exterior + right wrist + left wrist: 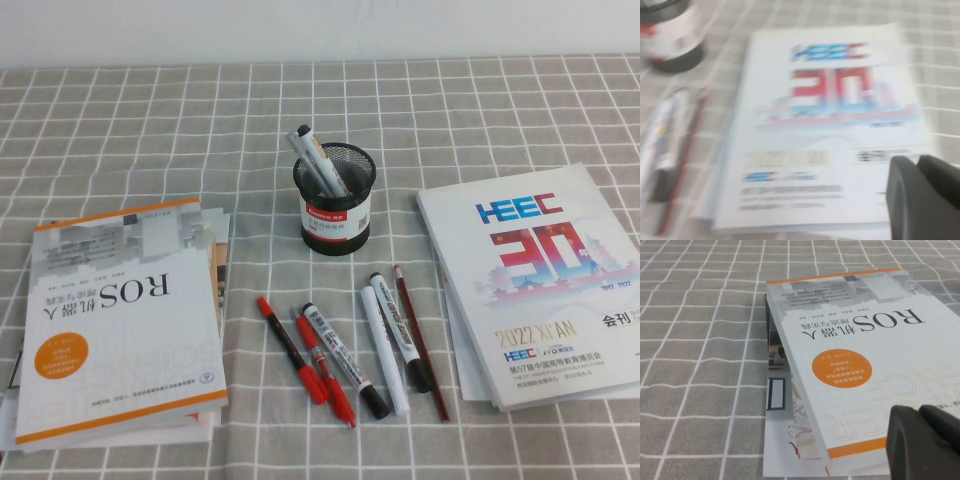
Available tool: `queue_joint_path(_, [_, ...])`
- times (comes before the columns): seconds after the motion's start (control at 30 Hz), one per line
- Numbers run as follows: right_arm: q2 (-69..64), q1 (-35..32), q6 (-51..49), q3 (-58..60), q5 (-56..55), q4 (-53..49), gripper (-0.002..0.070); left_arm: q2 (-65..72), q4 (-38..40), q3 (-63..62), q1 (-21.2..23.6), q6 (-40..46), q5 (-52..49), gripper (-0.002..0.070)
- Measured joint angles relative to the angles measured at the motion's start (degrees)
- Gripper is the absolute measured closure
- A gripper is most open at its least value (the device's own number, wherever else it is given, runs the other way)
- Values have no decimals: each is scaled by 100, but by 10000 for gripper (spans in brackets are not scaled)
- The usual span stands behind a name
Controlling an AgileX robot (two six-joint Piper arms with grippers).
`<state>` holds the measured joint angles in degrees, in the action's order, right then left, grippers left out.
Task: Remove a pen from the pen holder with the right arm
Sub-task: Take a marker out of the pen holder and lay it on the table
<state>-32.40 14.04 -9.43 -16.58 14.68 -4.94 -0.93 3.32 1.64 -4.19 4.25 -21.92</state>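
- Pen holder (335, 200): black mesh cup with a white and red label, upright at the middle of the checked tablecloth (150, 130)
- Grey marker (318, 160) stands in the holder and leans toward the robot's left, its dark cap above the rim
- Just in front of the holder lie a row of loose pens: two red pens (290, 348), a black-capped marker (345, 360), a white marker (385, 350), a black marker (402, 332) and a dark red pencil (420, 342)
- Right gripper (917, 162): fingers pressed together, holding nothing, over the near part of the HEEC booklet (540, 280); the holder is well apart from it
- Left gripper (918, 412): fingers pressed together, empty, over a corner of the ROS book (120, 310)
- Neither arm shows in the high view
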Motion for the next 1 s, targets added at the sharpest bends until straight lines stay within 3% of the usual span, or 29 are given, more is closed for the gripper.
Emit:
queue_joint_path(0.23, [1879,-977,0,1608,-1199,0,689,0,0,0,0,0,0,678])
queue_joint_path(0.5, [3184,-1126,0,1807,-944,0,689,0,0,0,0,0,0,678])
queue_joint_path(0.9, [3291,-1126,0,1811,-413,120,689,0,0,0,0,0,0,678])
queue_joint_path(1.0, [3291,-1126,370,1811,-195,655,689,0,0,0,0,0,0,678])
